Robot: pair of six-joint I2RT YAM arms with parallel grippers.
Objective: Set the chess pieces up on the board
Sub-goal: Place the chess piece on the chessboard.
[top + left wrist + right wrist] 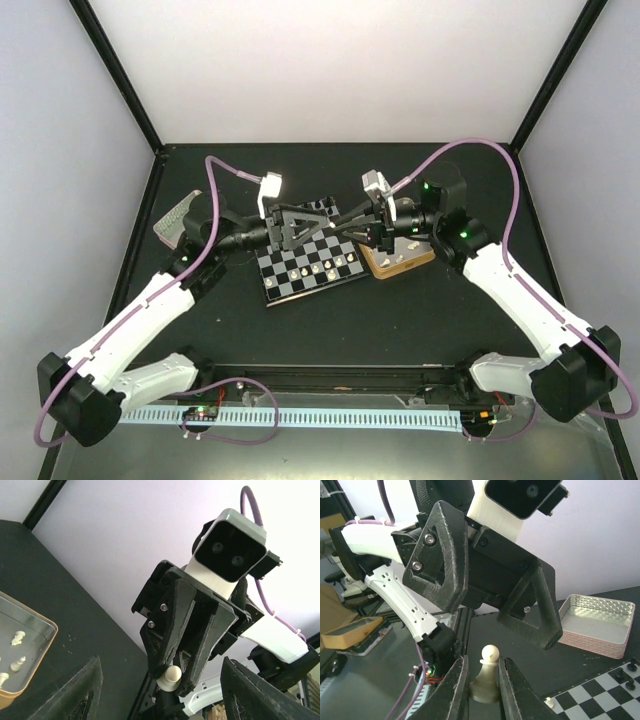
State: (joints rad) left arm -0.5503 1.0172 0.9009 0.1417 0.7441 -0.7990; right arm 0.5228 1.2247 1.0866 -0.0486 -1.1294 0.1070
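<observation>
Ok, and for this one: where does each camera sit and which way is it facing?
Top external: above and behind the arms, looking down on the board; both arms show.
Left wrist: on the left arm, facing the right gripper; own open fingers at the bottom corners.
Right wrist: facing the left gripper; own fingers grip a white pawn.
Shared: both wrist views show that pawn.

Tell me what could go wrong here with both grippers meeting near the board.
The right gripper pinches the white pawn only by its base; a slip could drop it onto the pieces already on the board. The open left gripper faces it closely, so the two could clash during a handover.
</observation>
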